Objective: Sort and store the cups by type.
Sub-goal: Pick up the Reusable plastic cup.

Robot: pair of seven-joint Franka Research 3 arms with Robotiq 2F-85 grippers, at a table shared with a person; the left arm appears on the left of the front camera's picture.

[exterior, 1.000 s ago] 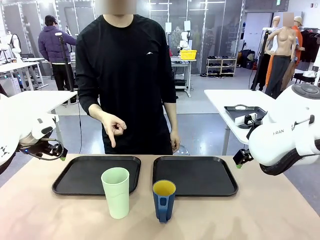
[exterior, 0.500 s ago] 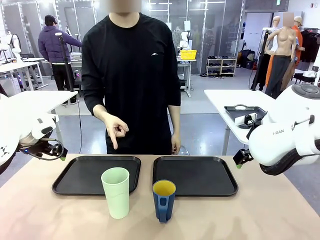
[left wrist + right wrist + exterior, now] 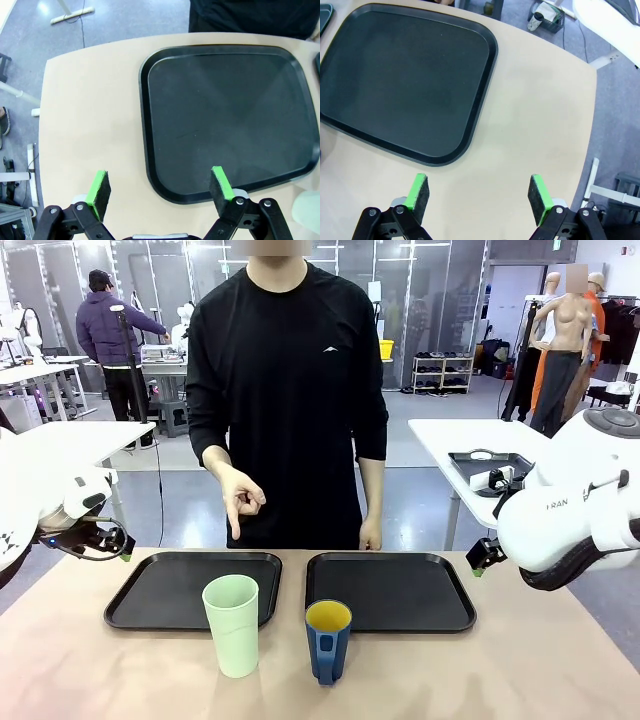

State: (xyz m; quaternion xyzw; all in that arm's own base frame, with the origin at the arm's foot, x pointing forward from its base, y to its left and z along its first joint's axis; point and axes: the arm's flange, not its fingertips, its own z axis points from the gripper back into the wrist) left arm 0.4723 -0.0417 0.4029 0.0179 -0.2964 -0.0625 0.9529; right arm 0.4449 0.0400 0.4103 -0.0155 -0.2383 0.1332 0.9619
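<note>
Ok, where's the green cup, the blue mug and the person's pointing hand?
green cup [image 3: 232, 640]: front view, middle of its side wall.
blue mug [image 3: 320, 645]: front view, outer wall below the yellow inside.
pointing hand [image 3: 241, 498]: front view, middle of the hand.

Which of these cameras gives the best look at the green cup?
The front view: the green cup stands whole and upright on the table, just before the left tray. The left wrist view catches a pale sliver of the cup at its bottom right corner. The right wrist view faces the right tray.
</note>
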